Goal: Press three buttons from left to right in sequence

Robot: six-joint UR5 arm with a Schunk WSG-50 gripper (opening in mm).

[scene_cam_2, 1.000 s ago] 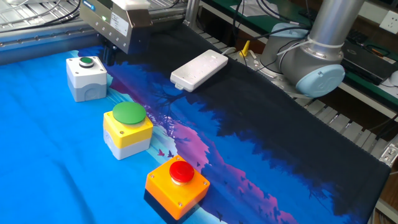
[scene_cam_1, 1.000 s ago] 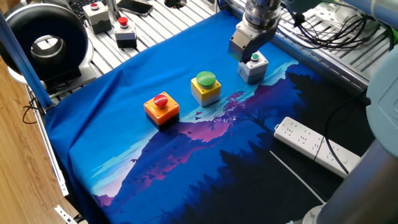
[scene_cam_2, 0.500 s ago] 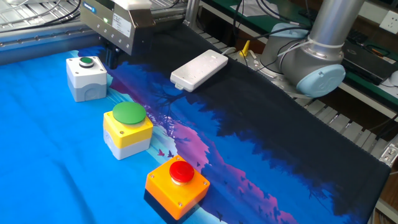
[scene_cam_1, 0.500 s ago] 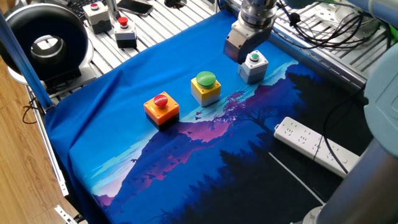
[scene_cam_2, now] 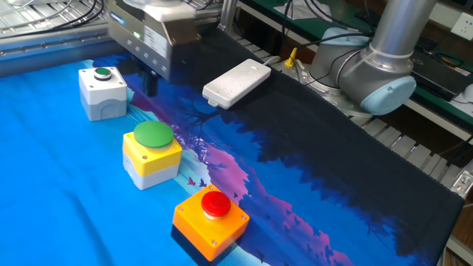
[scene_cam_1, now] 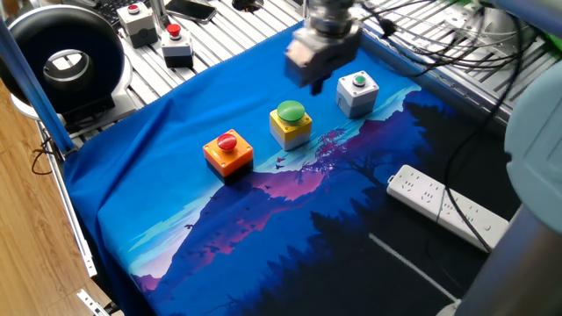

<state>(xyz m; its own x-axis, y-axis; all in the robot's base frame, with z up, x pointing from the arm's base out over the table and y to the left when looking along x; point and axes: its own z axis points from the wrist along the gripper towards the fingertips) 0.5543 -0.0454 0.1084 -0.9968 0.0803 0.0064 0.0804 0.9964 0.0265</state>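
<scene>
Three button boxes stand in a row on the blue cloth point(scene_cam_1: 176, 202): the orange box with red cap point(scene_cam_1: 228, 151), the yellow box with large green cap point(scene_cam_1: 291, 124) and the grey-white box with small green cap point(scene_cam_1: 357, 92). They also show in the other fixed view: orange point(scene_cam_2: 211, 220), yellow point(scene_cam_2: 151, 154), grey-white point(scene_cam_2: 102, 91). My gripper point(scene_cam_1: 315, 81) hangs above the cloth behind the gap between the yellow and grey-white boxes and touches neither. In the other fixed view the gripper point(scene_cam_2: 150, 83) is just right of the grey-white box. Its fingertips are dark and blurred.
A white power strip point(scene_cam_1: 446, 207) lies on the dark part of the cloth, also in the other fixed view point(scene_cam_2: 236, 81). A grey box point(scene_cam_1: 136, 21) and a black box point(scene_cam_1: 177, 45) with red caps sit off the cloth on the slatted table, beside a black round device point(scene_cam_1: 61, 61).
The gripper has moved left and slightly up, from over the grey-white box toward the yellow box. The boxes have not moved.
</scene>
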